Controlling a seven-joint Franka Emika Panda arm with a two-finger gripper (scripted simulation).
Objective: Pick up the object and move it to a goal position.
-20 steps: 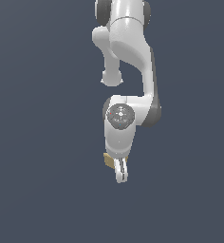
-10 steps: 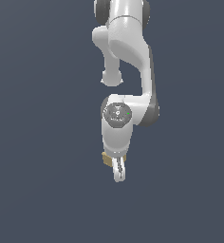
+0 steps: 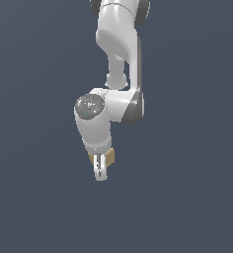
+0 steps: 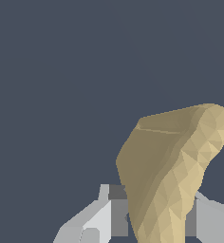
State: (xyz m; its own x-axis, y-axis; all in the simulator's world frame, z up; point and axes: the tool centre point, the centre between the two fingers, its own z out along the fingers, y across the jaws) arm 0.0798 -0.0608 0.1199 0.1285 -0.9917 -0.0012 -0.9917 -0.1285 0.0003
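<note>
The object (image 3: 109, 158) is a small tan blocky piece sticking out on both sides of my gripper (image 3: 99, 175) in the exterior view. The gripper points down and is shut on it, held above the dark ground. The wrist view shows the object (image 4: 173, 161) at the lower right, a faceted mustard-yellow lump with a curved edge. It sits between my two light grey fingers (image 4: 95, 220). The gripper (image 4: 154, 228) itself is plainly visible in the exterior view.
The white arm (image 3: 119, 44) comes down from the exterior view's top, with its grey-capped wrist joint (image 3: 90, 105) just above the gripper. A plain dark blue-grey surface (image 3: 39, 197) lies all around.
The arm has carried the object toward the exterior view's left and slightly upward. The grip on the piece has stayed the same.
</note>
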